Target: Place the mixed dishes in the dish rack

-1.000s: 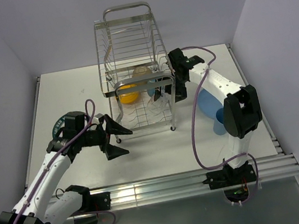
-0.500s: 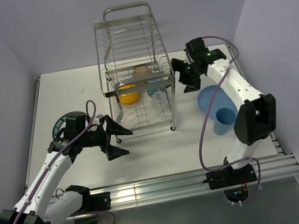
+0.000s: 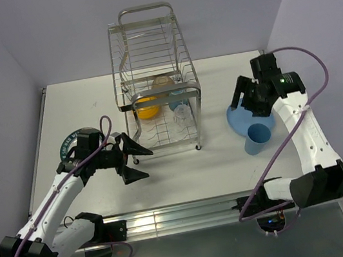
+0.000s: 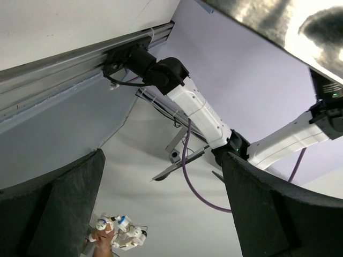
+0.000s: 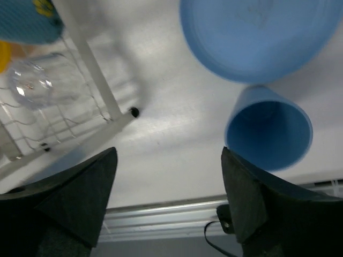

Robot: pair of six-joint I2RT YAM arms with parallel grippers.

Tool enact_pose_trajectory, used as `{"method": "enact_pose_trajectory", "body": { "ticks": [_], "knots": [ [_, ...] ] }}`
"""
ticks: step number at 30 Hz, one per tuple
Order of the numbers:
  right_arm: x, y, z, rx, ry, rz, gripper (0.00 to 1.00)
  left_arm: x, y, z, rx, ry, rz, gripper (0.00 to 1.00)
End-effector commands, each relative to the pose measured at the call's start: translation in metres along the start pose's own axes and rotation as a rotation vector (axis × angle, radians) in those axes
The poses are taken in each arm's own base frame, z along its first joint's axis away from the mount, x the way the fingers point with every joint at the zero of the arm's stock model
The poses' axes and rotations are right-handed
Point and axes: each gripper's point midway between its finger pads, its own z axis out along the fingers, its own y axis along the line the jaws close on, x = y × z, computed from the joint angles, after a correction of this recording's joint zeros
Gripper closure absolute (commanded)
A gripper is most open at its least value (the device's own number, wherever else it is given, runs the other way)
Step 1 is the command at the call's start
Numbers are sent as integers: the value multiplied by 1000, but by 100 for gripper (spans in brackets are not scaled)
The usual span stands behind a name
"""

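**Right arm** point(image 3: 305, 130): a second ago its right jaws were at the right side of the dish rack point(image 3: 152, 53), level with the lower tier. They have since swung clear and now hang above the blue plate point(image 3: 236, 121). The right jaws are spread wide and hold nothing.

**Left arm** point(image 3: 58, 195): unmoved over the same second. The left jaws are wide open and empty, well above the surface point(image 3: 77, 111) near the rack's front left foot.

**In the rack:**
- Clear glass point(image 3: 183, 113), on the lower tier.
- Yellow-orange bowl point(image 3: 148, 110), to its left.
- A teal item point(image 5: 27, 19), probably the mug, above the glass.

**Outside the rack:**
- Blue plate, flat on the surface to the right of the rack.
- Blue cup point(image 3: 258, 137), upright at the plate's near edge, mouth up.

**Reading:** the glass looks delivered. The retreat towards the right side suggests the plate or cup comes next.

**Markings:**
- Yellow mark on the teal item, illegible.
- Pale lettering on the dark rim of a round plate beneath the left arm, too small to read.
- No brand is legible anywhere.
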Motion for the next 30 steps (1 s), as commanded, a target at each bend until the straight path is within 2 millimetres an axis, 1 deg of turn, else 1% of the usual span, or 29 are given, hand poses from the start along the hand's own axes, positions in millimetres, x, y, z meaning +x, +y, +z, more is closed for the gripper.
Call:
{"method": "enact_pose_trajectory", "body": {
  "ticks": [1, 2, 3, 5, 7, 8, 10, 11, 13, 15, 16, 17, 18, 20, 21, 22, 23, 24, 25, 26, 27, 28, 29, 30],
  "knots": [
    [32, -23, 4, 68, 54, 12, 18, -1, -3, 0, 12, 9, 31, 3],
    [36, -25, 4, 67, 56, 15, 19, -1, -2, 0, 8, 10, 30, 3],
    [45, -30, 6, 80, 73, 18, 20, -1, -2, 0, 4, 10, 32, 3],
    [55, -39, 11, 110, 95, 14, 21, -1, -3, -1, -4, 9, 34, 3],
    [59, -43, 16, 125, 97, 11, 22, -1, -3, -2, -10, 4, 39, 3],
    [64, -48, 22, 143, 110, 10, 22, -1, -5, -2, -11, 0, 48, 3],
    [65, -51, 30, 159, 108, 4, 22, 0, -4, -3, -19, -1, 44, 3],
    [71, -56, 38, 179, 134, 2, 22, 1, -4, -4, -20, 0, 46, 3],
    [71, -57, 48, 183, 128, -2, 22, 4, -5, -6, -19, 4, 54, 3],
    [76, -61, 60, 198, 146, -7, 23, 7, -5, -7, -21, 13, 65, 3],
    [71, -62, 66, 206, 123, -9, 23, 10, -5, -9, -18, 16, 75, 3],
    [75, -65, 74, 226, 143, -15, 23, 12, -4, -10, -23, 19, 75, 3],
    [74, -67, 78, 233, 147, -25, 24, 14, -5, -11, -21, 24, 90, 4],
    [69, -67, 87, 252, 147, -34, 28, 21, -5, -15, -23, 36, 97, 4],
    [67, -67, 89, 252, 146, -42, 31, 24, -9, -18, -17, 36, 119, 4],
    [64, -66, 91, 247, 137, -46, 46, 28, -12, -21, -7, 35, 138, 5],
    [59, -64, 91, 245, 132, -53, 58, 30, -15, -23, 0, 37, 152, 6],
    [58, -64, 93, 250, 138, -61, 70, 34, -24, -27, 21, 34, 188, 6],
    [56, -65, 91, 261, 139, -63, 89, 39, -32, -31, 43, 34, 223, 7],
    [47, -65, 86, 276, 109, -63, 93, 43, -40, -35, 64, 37, 258, 7],
    [42, -65, 82, 283, 91, -58, 94, 50, -57, -42, 100, 31, 336, 7],
    [39, -67, 76, 299, 84, -59, 98, 54, -67, -47, 119, 32, 380, 8],
    [25, -62, 65, 294, 38, -55, 99, 60, -76, -51, 137, 42, 421, 8],
    [17, -64, 58, 320, 6, -46, 100, 70, -97, -62, 177, 27, 518, 8]
  ]
}}
